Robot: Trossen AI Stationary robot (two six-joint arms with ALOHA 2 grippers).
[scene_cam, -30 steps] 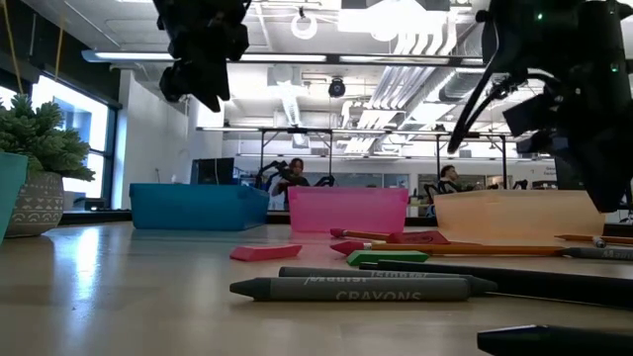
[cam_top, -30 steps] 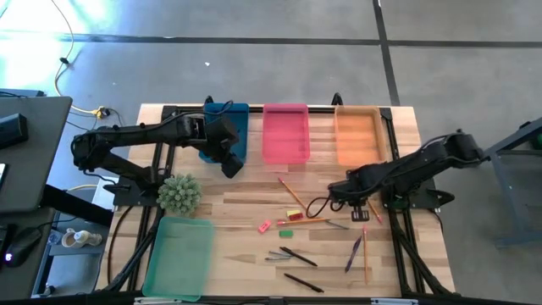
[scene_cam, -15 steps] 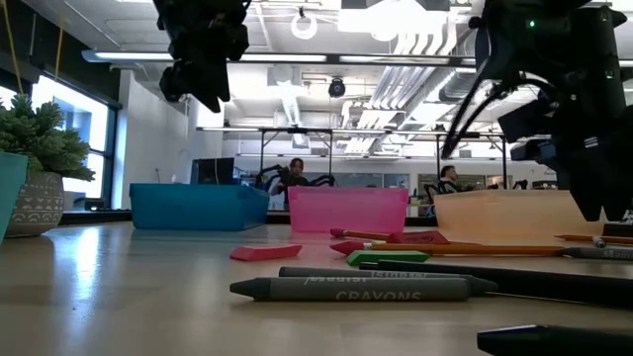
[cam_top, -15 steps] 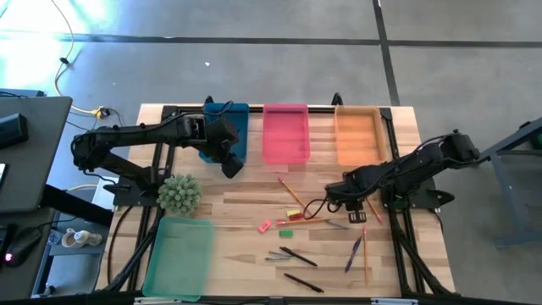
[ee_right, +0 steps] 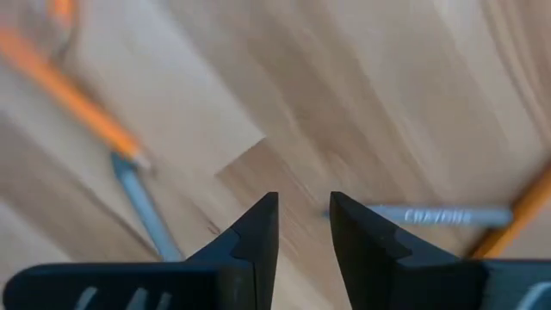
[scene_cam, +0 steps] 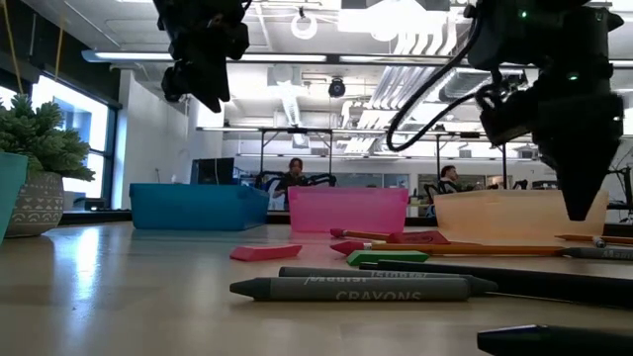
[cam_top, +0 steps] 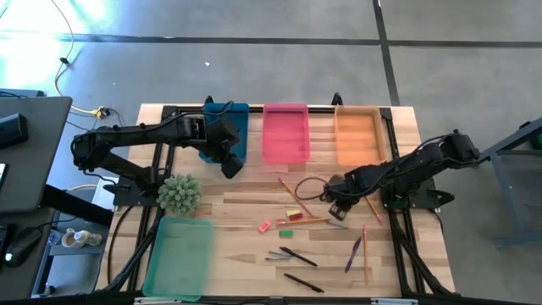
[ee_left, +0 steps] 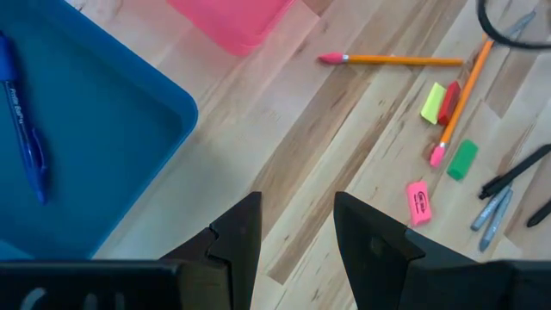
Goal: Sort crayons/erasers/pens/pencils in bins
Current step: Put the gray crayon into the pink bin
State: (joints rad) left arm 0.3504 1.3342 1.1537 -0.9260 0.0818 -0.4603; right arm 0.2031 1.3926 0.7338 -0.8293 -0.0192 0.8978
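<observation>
Blue plastic bin (cam_top: 225, 127), pink plastic bin (cam_top: 284, 133), orange plastic bin (cam_top: 356, 134), translucent green plastic bin (cam_top: 179, 257); 4 small erasers: pink (cam_top: 264, 226), yellow (cam_top: 294, 213), green (cam_top: 285, 233), red.

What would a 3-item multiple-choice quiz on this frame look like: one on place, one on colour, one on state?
1. Where does the left gripper hover?
A. over the green bin
B. by the blue bin's near end
C. over the orange bin

2. What colours are the four erasers on the table?
A. pink, yellow, green, red
B. white, blue, red, black
C. black, orange, purple, white

3. What is in the right gripper?
A. a pencil
B. a crayon
C. nothing; it is open

Answers:
1 B: the high view shows it at the edge of the blue bin, beside the pink bin.
2 A: the left wrist view shows the pink eraser, the yellow eraser, the green eraser and the red eraser.
3 C: its wrist view shows bare wood between the fingers, with a crayon lying beyond.
</observation>
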